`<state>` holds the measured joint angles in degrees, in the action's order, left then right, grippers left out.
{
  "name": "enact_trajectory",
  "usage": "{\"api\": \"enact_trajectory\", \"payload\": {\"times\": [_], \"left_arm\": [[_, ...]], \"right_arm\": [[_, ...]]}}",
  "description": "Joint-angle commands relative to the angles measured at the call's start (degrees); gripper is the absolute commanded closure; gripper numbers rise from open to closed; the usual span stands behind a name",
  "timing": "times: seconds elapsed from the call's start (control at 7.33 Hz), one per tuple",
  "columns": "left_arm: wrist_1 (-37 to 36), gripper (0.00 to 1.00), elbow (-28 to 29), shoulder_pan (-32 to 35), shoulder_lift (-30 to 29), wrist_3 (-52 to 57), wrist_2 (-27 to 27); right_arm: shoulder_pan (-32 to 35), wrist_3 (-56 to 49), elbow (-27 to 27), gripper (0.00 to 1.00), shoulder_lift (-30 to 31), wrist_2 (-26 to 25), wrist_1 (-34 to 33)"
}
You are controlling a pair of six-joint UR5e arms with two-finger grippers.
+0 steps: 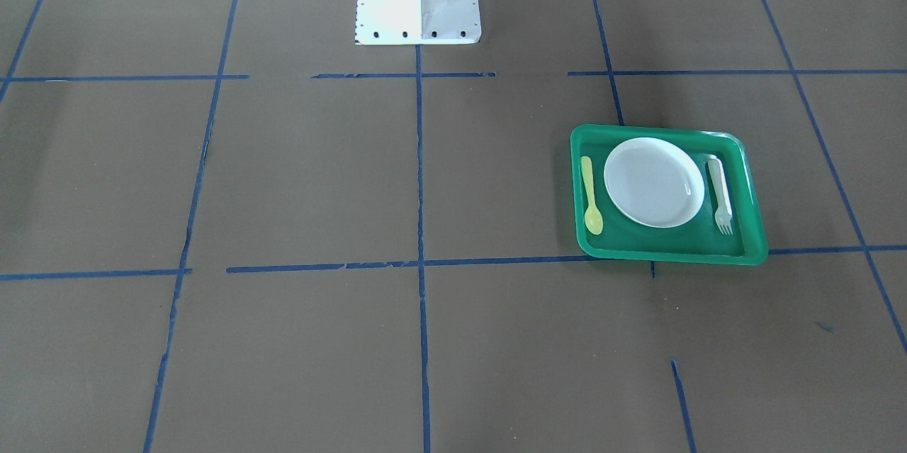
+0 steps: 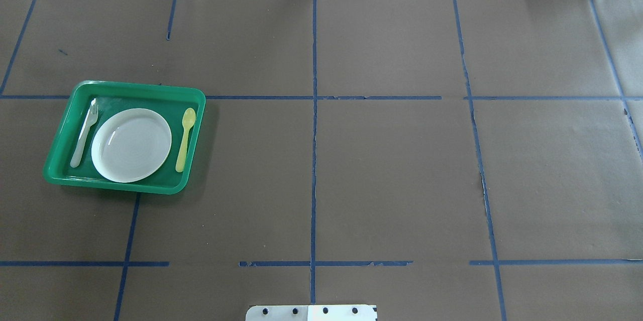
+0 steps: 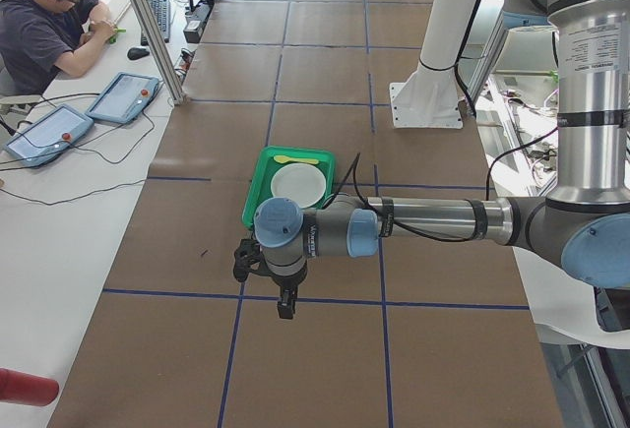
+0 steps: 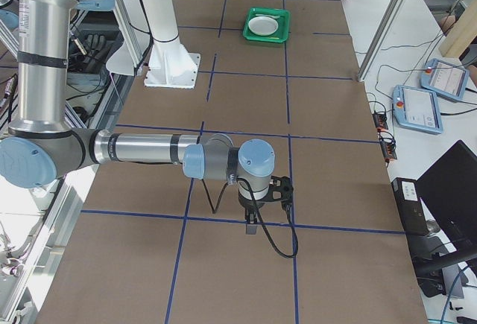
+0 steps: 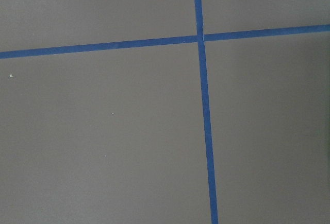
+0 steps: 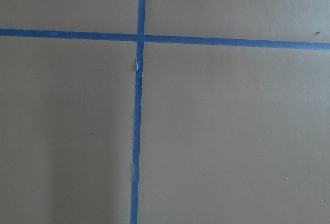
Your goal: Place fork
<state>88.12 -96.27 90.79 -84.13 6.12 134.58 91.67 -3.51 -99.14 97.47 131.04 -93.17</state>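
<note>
Count for your record: one green tray (image 2: 125,85), one white plate (image 2: 131,145), one fork (image 2: 84,132), one yellow spoon (image 2: 185,140).

You will find the fork lying flat inside the tray, just beside the plate on the robot's left, with a thin gap between them. Its tines point away from the robot and its handle runs along the tray's wall. The spoon lies on the plate's other side, bowl likewise away from the robot. The plate sits at the tray's middle. The tray rests on the brown tabletop (image 2: 392,170), on the robot's left half, across a crossing of blue tape lines.

Both arms reach out over the near part of the tabletop, well apart from the tray. The left claw (image 3: 285,310) hangs pointing down above a tape line; the right claw (image 4: 251,229) does the same at the other end. Each shows in a side view only, so you cannot tell whether either is wide or narrow. Both wrist cameras show only tabletop and one tape crossing each.

You have two blue-edged tablets (image 3: 123,96) on the side bench. No brand, label or writing can be read anywhere.
</note>
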Motion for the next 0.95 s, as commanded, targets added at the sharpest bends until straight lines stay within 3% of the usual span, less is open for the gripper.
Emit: {"api": "enact_trajectory", "payload": {"times": [0.0, 0.82], "left_arm": [[-0.06, 0.0, 0.12, 0.0, -0.07, 0.03, 0.16], [-0.06, 0.0, 0.12, 0.18, -0.59, 0.12, 0.16]], "right_arm": [[0.0, 0.09, 0.0, 0.0, 0.0, 0.0, 0.0], [0.0, 0.0, 0.0, 0.0, 0.0, 0.0, 0.0]]}}
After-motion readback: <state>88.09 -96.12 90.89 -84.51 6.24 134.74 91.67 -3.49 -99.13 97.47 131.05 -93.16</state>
